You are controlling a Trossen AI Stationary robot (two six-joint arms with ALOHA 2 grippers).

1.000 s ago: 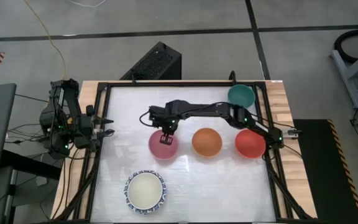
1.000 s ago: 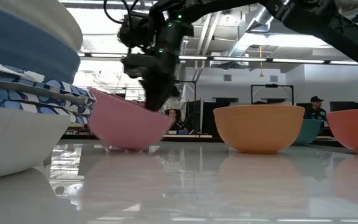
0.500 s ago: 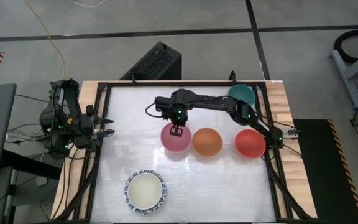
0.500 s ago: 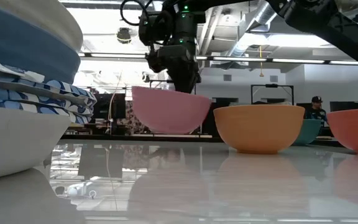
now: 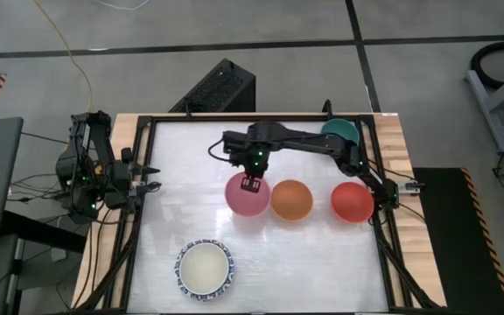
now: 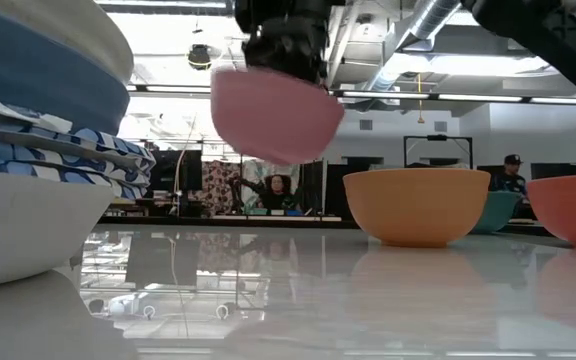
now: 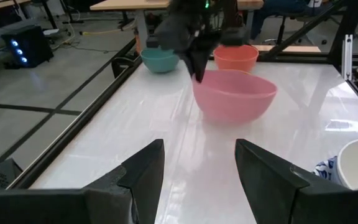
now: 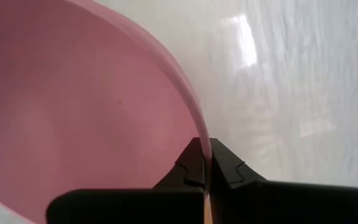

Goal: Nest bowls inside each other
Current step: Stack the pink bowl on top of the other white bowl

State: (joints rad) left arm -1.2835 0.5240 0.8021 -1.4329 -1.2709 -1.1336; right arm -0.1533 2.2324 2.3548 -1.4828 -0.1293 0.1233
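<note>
I have the right gripper (image 5: pixel 251 184) clamped on the rim of the pink bowl (image 5: pixel 248 194), one finger inside and one outside, and in the low view that bowl hangs clear of the table (image 5: pixel 182 175), just beside the orange bowl (image 5: pixel 291 199) but not over it. By my reading the job is a good way along but not finished: at the near edge of the table a stack of bowls (image 5: pixel 205 269) already sits nested, with a cream bowl (image 5: pixel 205 266) on top, a plain blue one under it and blue-patterned white rims below, though I cannot count the layers. Left loose are the orange bowl, the red bowl (image 5: pixel 352 201) and the teal bowl (image 5: pixel 339 133), each standing alone, plus the pink one I am carrying. So I judge four bowls remain to be nested. My left gripper (image 7: pixel 197 171) waits at the left edge of the table with its fingers apart, holding nothing. I can read no brand, label or writing on any bowl or on the table.
</note>
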